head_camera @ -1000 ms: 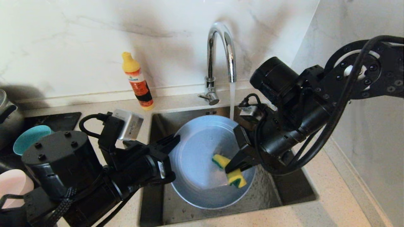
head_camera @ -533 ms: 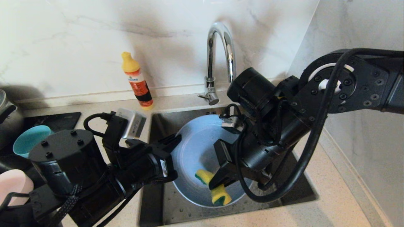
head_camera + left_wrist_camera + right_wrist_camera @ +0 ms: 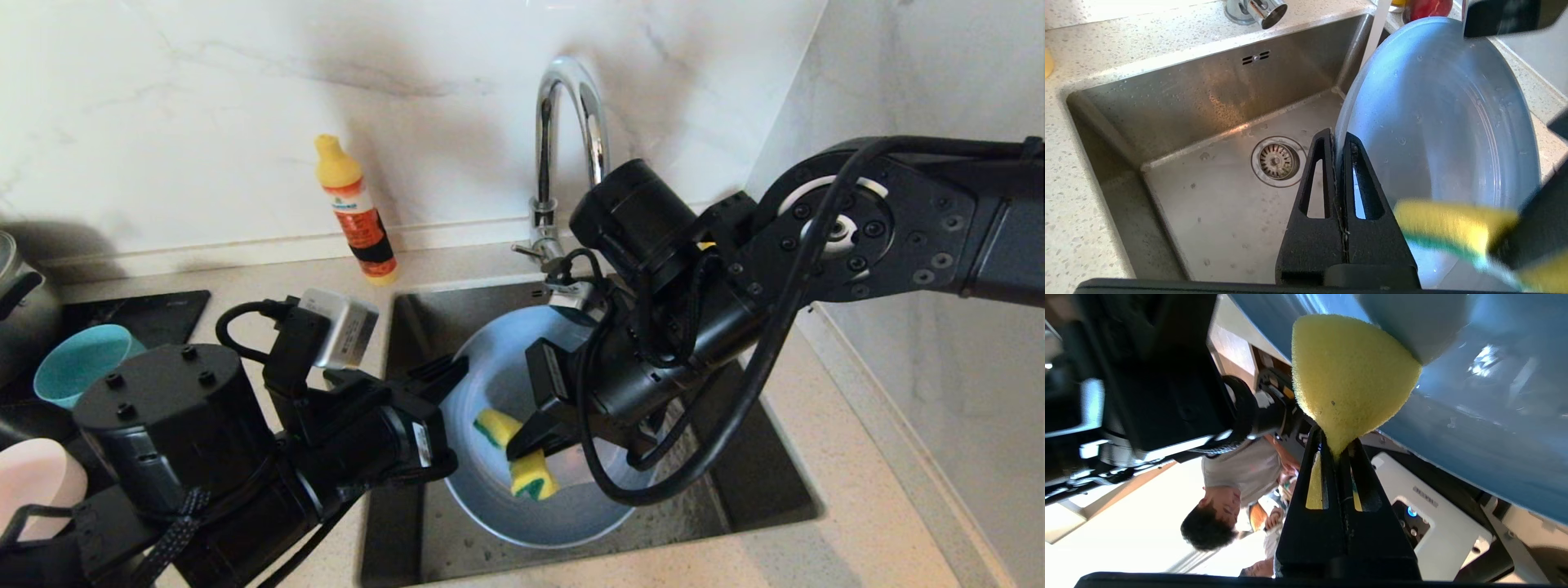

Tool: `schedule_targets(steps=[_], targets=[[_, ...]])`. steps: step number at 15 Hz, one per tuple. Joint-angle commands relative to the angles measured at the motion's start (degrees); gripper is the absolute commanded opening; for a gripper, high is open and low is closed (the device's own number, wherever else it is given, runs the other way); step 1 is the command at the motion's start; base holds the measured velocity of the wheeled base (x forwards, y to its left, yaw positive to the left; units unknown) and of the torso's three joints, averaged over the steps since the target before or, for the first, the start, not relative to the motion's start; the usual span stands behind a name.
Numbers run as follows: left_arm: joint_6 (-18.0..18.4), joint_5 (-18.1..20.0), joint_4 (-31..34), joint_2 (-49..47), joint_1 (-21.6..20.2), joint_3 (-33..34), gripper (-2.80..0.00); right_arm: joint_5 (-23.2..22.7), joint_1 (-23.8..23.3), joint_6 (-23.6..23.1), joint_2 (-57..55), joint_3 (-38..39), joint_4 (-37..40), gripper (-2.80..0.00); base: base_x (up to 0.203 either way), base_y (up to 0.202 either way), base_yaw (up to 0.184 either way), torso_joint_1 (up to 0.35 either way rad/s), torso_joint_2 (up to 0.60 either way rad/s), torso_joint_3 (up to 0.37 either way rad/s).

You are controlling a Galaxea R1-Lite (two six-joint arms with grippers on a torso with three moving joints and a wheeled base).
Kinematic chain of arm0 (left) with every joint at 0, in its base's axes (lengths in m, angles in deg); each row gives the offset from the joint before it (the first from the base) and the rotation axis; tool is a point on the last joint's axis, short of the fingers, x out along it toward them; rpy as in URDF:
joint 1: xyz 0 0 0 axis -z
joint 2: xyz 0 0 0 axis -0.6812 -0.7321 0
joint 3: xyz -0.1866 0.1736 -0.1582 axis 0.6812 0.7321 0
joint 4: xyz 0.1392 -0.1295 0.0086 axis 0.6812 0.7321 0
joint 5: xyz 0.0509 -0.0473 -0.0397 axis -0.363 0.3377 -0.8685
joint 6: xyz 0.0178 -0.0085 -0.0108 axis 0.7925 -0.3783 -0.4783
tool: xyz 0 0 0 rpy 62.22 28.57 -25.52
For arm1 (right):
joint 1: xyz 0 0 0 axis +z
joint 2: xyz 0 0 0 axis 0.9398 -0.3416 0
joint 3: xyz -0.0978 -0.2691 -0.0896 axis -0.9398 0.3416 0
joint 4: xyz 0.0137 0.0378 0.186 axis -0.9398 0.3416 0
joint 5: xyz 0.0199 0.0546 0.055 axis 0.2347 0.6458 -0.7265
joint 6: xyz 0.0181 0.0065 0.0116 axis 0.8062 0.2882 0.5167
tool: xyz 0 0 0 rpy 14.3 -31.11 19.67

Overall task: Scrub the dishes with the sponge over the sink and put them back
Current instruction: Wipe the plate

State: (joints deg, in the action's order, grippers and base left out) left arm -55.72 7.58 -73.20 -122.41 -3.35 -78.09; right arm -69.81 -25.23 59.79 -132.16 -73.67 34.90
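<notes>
Head view: left end effector [image 3: 445,371] clamped on the rim of the blue plate [image 3: 498,498], tilted over the sink [image 3: 735,490]. Right end effector [image 3: 522,445] pinches the yellow sponge [image 3: 531,474] against the plate face. Teal bowl [image 3: 77,363] and pink bowl [image 3: 33,482] sit on the left counter [image 3: 857,539].

Left wrist view: fingers [image 3: 1314,196] closed on the plate [image 3: 1437,122] edge, drain [image 3: 1277,161] below, tap water running.

Right wrist view: fingers [image 3: 1306,490] squeeze the sponge [image 3: 1347,375], touching the plate [image 3: 1494,428].
</notes>
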Motion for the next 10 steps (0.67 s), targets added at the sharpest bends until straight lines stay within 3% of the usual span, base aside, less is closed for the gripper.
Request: schedule_targets(steps=[1, 10], targets=[[-0.03, -0.07, -0.33, 0.72, 0.03, 0.52, -2.80, -0.18, -0.92, 0.21, 1.30, -0.02, -0.29, -2.80, 0.000, 0.000, 0.000, 0.000, 0.00, 0.000], [-0.14, -0.08, -0.33, 1.73, -0.03, 1.22, -2.80, -0.17, -6.58, 0.21, 5.75, 0.45, 0.91, -2.80, 0.000, 0.000, 0.000, 0.000, 0.00, 0.000]])
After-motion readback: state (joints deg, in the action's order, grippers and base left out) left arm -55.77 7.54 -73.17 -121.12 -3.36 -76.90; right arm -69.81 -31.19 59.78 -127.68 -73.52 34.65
